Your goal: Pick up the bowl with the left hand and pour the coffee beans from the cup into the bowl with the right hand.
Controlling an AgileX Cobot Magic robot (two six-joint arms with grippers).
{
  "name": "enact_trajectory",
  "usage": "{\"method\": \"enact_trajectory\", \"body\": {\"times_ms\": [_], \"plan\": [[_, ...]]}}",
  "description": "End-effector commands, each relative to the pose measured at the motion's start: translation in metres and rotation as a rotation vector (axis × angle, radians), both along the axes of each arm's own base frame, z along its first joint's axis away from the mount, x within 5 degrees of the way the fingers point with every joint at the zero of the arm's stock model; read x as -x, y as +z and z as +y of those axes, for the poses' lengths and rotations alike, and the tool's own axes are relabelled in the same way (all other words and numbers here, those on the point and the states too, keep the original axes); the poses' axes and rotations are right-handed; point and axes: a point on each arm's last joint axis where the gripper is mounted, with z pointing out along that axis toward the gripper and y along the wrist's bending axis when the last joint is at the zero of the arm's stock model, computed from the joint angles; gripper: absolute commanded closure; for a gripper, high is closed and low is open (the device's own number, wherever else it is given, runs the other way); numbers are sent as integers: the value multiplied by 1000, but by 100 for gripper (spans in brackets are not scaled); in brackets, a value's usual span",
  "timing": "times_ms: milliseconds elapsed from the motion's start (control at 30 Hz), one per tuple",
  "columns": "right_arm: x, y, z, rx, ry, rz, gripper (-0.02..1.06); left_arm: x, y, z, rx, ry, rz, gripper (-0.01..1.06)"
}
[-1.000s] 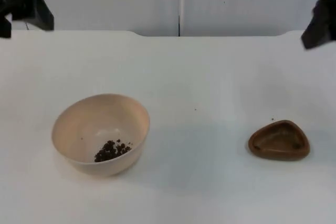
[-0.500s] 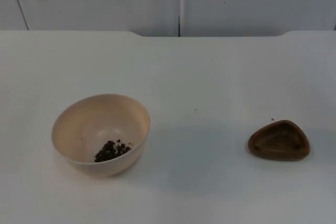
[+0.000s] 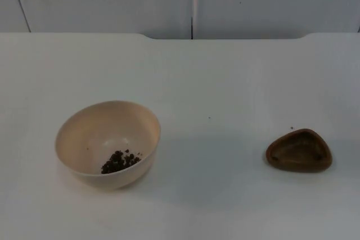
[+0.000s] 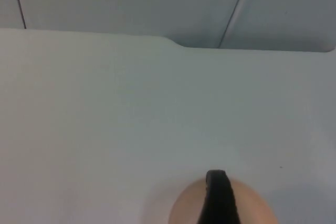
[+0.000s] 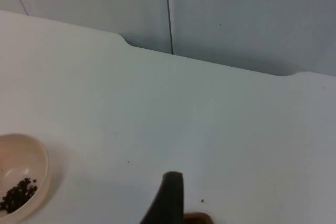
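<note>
While the cream bowl [image 3: 108,143] sat on the white counter [image 3: 214,77] holding coffee beans [image 3: 119,161], the brown cup [image 3: 298,150] lay well apart. Whether either end effector was clenched could not be told. The bowl looked stiff and light, best taken by its rim. The left end effector's fingertip [image 4: 218,195] hung above the bowl; the right end effector's fingertip [image 5: 169,196] stood over the cup.

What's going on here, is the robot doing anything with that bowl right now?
Nothing is being held at this moment. The cream bowl stands on the white table with a small heap of coffee beans inside it. The brown cup stands apart on the table and looks empty. So the pouring appears done.
</note>
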Motion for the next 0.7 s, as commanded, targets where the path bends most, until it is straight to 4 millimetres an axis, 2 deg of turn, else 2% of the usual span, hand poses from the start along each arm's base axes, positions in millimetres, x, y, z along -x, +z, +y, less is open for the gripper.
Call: {"method": "enact_trajectory", "body": {"times_ms": [0,233,467,667], "plan": [[6,-3,-2,14,8,-4,26,7,4,2,-7,-7,-16,48],[27,-20,-10,12,7,-10,26,29,11,4,-4,-55,-74,48],[56,-34,-20,-2,7,-49,26,59,-12,8,-16,-103,-94,48],[82,-41,-30,-21,7,-101,26,85,-21,12,-33,-139,-117,48]]}}
